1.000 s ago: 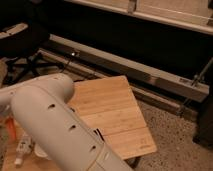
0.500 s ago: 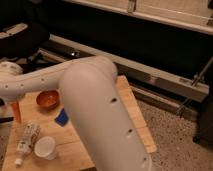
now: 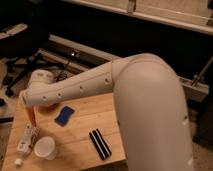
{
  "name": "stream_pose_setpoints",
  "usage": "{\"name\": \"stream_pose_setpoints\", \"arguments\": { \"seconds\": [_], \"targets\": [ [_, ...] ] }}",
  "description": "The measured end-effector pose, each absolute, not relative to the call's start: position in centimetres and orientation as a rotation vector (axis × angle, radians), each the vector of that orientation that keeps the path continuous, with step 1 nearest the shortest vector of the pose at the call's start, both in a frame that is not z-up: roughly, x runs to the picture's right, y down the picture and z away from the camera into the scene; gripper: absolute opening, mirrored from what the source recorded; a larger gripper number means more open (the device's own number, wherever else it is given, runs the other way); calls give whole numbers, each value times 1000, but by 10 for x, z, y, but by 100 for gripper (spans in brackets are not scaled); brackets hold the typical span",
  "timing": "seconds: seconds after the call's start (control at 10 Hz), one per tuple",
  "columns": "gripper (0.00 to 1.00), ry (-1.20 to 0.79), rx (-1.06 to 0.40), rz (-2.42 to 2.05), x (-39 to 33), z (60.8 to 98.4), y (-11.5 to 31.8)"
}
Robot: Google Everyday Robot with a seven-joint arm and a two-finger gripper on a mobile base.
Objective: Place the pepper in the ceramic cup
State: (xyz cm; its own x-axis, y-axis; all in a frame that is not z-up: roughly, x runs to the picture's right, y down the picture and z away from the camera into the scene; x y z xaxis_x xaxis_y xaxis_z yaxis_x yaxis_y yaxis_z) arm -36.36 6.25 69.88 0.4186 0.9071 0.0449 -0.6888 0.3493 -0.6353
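Note:
The pepper [image 3: 31, 114] is a slender orange-red piece hanging upright from the end of my arm, over the left side of the wooden table [image 3: 80, 150]. My gripper [image 3: 28, 103] is mostly hidden under the white wrist and is shut on the pepper's top. The ceramic cup [image 3: 45, 148] is a small white round cup standing on the table near its front left. It is below and slightly right of the pepper's tip and apart from it.
A long white tube [image 3: 26, 143] lies left of the cup. A blue sponge [image 3: 64, 115] lies mid-table and a black striped block [image 3: 100, 143] lies to its right. An orange-red bowl [image 3: 48, 106] shows partly under my arm. A dark office chair [image 3: 20, 45] stands at the far left.
The arm has moved up and right across the table and the view has shifted. The pepper has moved right, closer to the spot above the cup.

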Motion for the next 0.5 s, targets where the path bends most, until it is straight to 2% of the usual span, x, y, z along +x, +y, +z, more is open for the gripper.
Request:
{"name": "stream_pose_setpoints", "arguments": {
  "seconds": [0.5],
  "targets": [
    [0, -563, -581, 996, -328, 688, 83]
  ]
}}
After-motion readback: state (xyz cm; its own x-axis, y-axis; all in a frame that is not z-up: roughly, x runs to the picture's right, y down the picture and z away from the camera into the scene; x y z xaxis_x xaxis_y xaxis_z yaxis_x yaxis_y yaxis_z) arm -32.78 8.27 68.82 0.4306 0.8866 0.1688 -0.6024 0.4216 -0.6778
